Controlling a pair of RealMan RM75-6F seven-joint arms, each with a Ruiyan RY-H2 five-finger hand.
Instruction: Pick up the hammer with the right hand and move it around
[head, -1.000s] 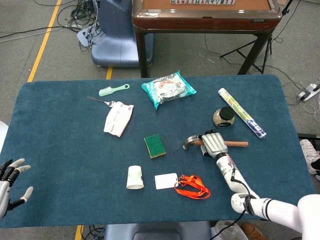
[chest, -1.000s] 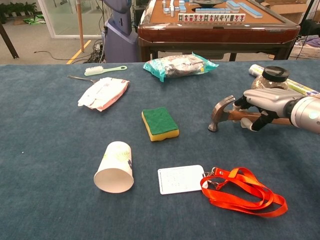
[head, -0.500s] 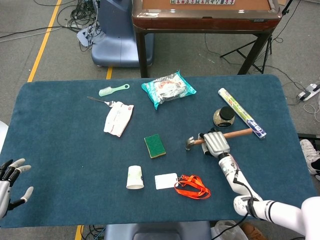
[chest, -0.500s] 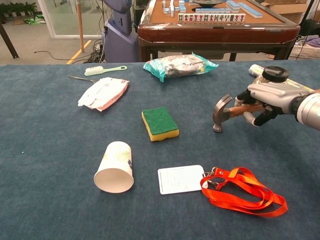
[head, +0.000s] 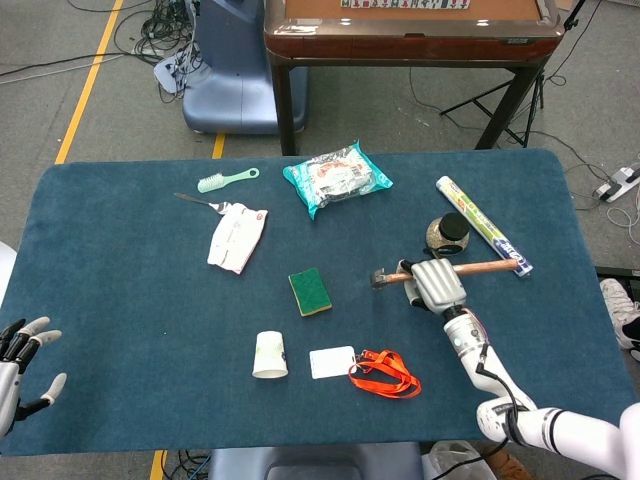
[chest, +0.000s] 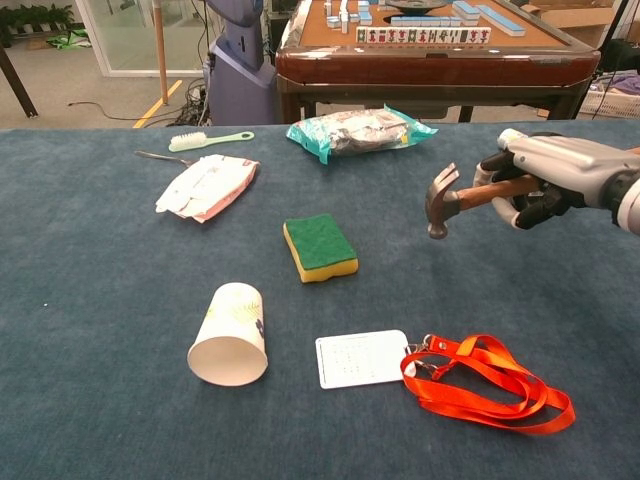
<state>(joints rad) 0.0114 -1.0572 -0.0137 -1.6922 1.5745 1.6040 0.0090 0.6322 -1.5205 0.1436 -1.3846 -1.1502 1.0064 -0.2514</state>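
Observation:
My right hand (head: 437, 286) (chest: 545, 178) grips the wooden handle of the hammer (head: 470, 268) (chest: 450, 199) and holds it clear of the blue table. The steel head (head: 381, 278) (chest: 440, 204) points left, the handle runs right and slightly up. In the chest view the hammer hangs well above the cloth, right of the green sponge (chest: 319, 247). My left hand (head: 20, 358) hovers open at the table's near left edge, fingers spread, holding nothing.
A dark-lidded jar (head: 447, 235) and a foil roll (head: 483, 226) lie just behind the hammer. An orange lanyard with card (head: 382, 371), a tipped paper cup (head: 268, 354), a wipes pack (head: 236, 236), a teal snack bag (head: 336, 177), a brush (head: 226, 179) and a fork (head: 203, 201) lie around.
The right hand has lifted the hammer off the cloth and carried it up and slightly right. The left hand has stayed where it was.

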